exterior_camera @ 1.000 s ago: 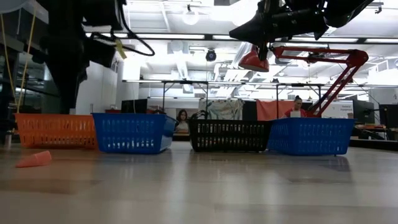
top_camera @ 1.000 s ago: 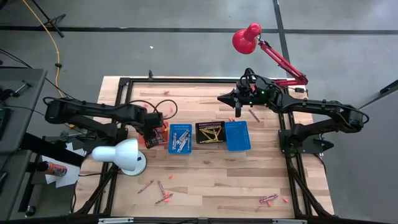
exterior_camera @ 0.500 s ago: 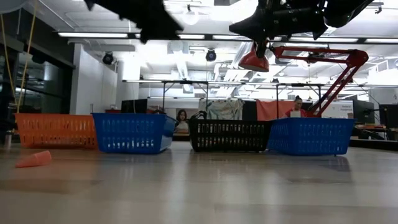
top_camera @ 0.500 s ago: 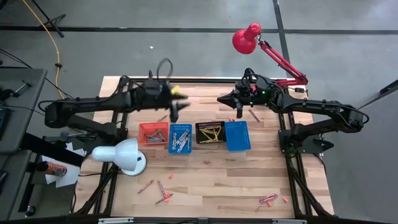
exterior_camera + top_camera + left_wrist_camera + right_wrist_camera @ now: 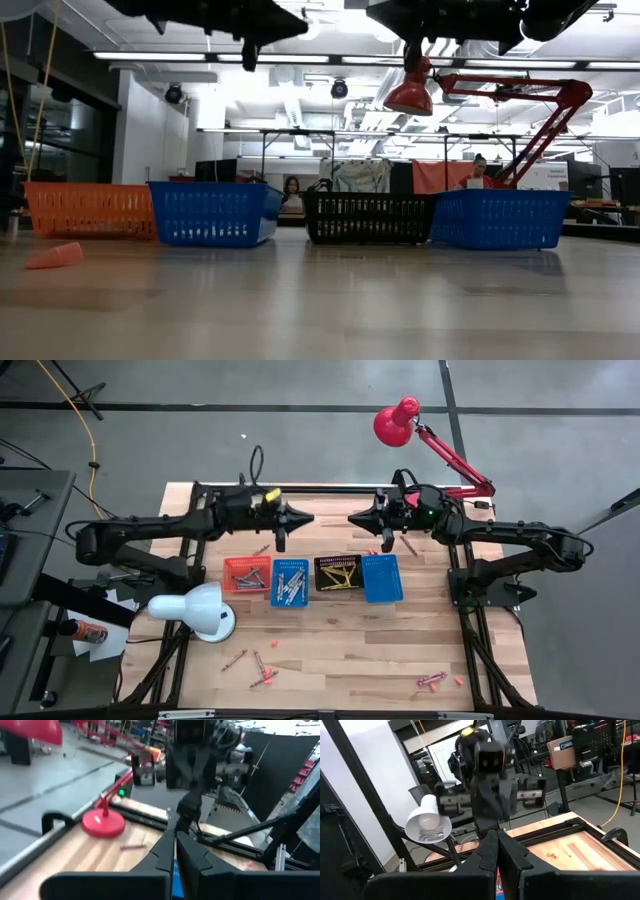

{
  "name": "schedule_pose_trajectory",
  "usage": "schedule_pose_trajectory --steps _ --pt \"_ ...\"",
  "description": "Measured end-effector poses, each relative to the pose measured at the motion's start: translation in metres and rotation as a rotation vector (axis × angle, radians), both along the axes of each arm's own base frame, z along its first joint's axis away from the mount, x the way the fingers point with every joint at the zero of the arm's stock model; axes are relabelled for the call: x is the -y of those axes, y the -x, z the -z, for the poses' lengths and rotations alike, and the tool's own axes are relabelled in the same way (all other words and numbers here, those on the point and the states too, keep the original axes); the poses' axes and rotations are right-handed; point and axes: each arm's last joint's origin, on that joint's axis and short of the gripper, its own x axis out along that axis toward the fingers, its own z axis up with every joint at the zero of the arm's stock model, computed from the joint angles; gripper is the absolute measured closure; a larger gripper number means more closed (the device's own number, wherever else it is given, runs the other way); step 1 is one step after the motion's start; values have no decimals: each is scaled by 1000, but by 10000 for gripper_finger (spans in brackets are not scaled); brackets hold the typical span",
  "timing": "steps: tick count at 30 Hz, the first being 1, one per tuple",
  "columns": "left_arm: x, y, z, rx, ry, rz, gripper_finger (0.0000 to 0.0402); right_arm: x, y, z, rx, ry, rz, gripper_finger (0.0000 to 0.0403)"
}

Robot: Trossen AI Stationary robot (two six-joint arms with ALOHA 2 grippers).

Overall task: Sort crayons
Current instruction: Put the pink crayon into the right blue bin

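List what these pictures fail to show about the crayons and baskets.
- Crayons in the baskets: too small in the high view to count exactly.
- Basket contents: hidden in the low view by the mesh walls of the orange basket and the black basket.
- Loose crayons near the table's front edge: out of the low view.
- Baskets: hidden in the left wrist view behind the left gripper.

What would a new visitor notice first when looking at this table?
The row of four mesh baskets at the table's middle: orange, blue, black, blue. Above its far side, the left gripper and the right gripper hang face to face, both shut and empty. Loose crayons lie near the front edge.
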Motion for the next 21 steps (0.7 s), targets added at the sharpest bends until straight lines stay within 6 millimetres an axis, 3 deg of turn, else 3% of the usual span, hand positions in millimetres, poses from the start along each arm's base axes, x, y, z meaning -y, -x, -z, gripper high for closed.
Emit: schedule_pose_trajectory --steps 5,21 --pt "4 1 9 42 6 -31 400 0 0 0 0 0 3 402" --pt "4 2 10 21 -70 -29 401 1 0 0 1 4 40 402"
